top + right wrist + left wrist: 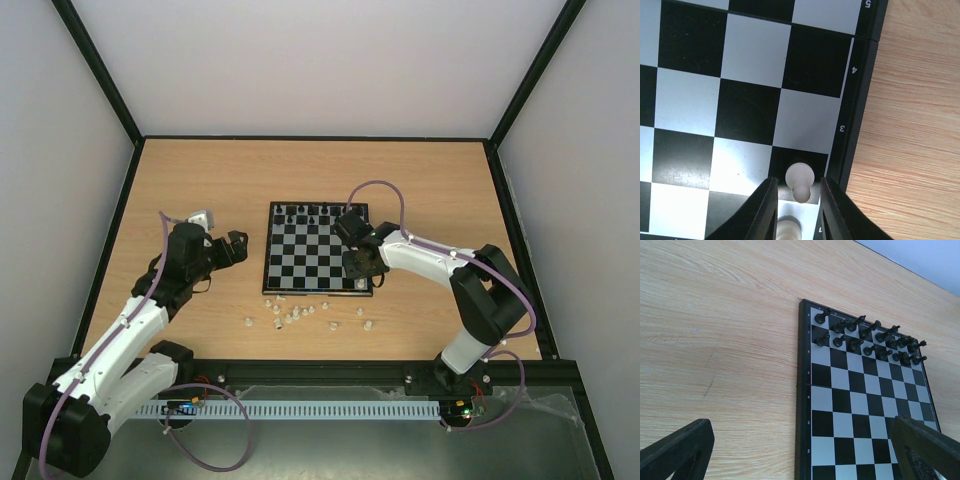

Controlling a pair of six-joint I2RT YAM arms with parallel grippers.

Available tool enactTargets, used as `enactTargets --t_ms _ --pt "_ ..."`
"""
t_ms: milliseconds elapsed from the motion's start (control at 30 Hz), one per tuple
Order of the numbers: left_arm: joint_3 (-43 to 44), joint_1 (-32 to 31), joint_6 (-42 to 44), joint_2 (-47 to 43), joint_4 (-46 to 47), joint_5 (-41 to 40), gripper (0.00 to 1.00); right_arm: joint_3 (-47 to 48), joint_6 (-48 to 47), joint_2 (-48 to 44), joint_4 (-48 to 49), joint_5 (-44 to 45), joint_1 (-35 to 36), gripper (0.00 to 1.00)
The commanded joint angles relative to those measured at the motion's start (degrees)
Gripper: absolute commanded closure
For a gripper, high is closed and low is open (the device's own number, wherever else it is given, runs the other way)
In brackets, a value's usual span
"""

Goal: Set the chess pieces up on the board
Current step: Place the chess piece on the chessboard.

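The checkered board (pixel 300 262) lies mid-table with black pieces (pixel 312 212) along its far rows. Several cream-white chess pieces (pixel 295 315) are scattered on the wood in front of it. My right gripper (pixel 360 268) hovers over the board's near right corner. In the right wrist view a white pawn (pixel 800 176) stands on a dark edge square between the gripper's (pixel 797 182) fingers, with a small gap on each side. A second white piece (pixel 788 229) stands just in front of it. My left gripper (pixel 238 248) is wide open and empty, left of the board (pixel 850 405).
The black pieces (pixel 865 337) fill two rows at the board's far end. Black frame rails border the wooden table (pixel 200 180). Loose white pieces (pixel 366 324) also lie in front of the board.
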Motion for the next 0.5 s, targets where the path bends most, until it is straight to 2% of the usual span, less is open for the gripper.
enactTargets --t_ms 0,167,300,400,467 --pt "-0.5 -0.2 0.2 -0.1 0.9 -0.4 0.00 -0.4 -0.6 0.5 -1.4 0.1 -0.2 0.73" --pt "-0.3 -0.2 0.1 -0.3 0.7 -0.5 0.00 0.7 -0.6 -1.4 -2.7 1.0 -0.3 0.65" --pt "-0.1 -0.3 0.1 -0.5 0.4 -0.6 0.00 1.3 -0.6 -6.4 -3.9 -0.2 -0.2 0.59" --pt "0.2 -0.2 0.2 -0.6 0.0 -0.6 0.01 0.4 -0.2 -11.1 -5.3 -1.5 0.6 0.59" --pt "0.4 -0.2 0.2 -0.8 -0.2 -0.8 0.01 -0.7 0.4 -14.1 -6.8 -1.6 1.7 0.62"
